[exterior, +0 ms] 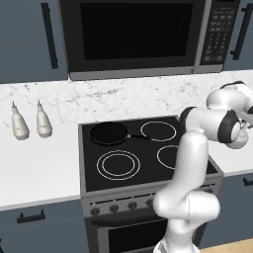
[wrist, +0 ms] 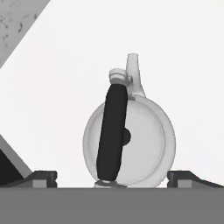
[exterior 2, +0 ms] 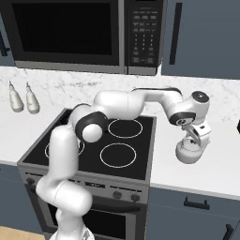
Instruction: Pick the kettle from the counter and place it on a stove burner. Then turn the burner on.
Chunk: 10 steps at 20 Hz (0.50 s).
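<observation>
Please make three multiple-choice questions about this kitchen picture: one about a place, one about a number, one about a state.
1. Where does the kettle stand?
A. on a burner
B. on the counter to the right of the stove
C. inside the microwave

2. How many pale bottles stand to the left of the stove?
A. two
B. four
C. none

3. How is the pincer?
A. shut on the kettle
B. shut on the pan
C. open above the kettle

Answers:
1 B, it sits on white counter.
2 A, a pair stands there.
3 C, its fingertips stand wide apart.
</observation>
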Available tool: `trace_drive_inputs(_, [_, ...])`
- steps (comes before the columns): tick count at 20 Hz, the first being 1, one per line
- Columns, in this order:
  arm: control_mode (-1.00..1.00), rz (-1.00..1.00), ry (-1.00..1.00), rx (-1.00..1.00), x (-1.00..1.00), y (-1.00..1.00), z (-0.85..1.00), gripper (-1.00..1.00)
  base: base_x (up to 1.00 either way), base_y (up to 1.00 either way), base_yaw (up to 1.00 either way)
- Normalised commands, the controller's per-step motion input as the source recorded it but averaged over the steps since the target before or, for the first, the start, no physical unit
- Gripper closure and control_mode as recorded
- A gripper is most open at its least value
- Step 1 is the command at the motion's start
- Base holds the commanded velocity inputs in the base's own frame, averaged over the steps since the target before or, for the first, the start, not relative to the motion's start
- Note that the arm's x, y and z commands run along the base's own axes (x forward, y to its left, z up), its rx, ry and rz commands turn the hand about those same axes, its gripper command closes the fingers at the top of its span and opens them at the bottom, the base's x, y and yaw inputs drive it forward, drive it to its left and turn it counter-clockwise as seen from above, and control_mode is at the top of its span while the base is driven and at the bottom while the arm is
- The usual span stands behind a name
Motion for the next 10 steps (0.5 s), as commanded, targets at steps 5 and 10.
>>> trace_drive_inputs(5, [-1.0, 0.0, 0.0, -0.01, 0.24, -0.08, -0.24, -1.0, 0.0, 0.0, 0.0])
trace_drive_inputs(10, [-1.0, 0.0, 0.0, -0.01, 0.1, 0.0, -0.11, 1.0, 0.0, 0.0, 0.0])
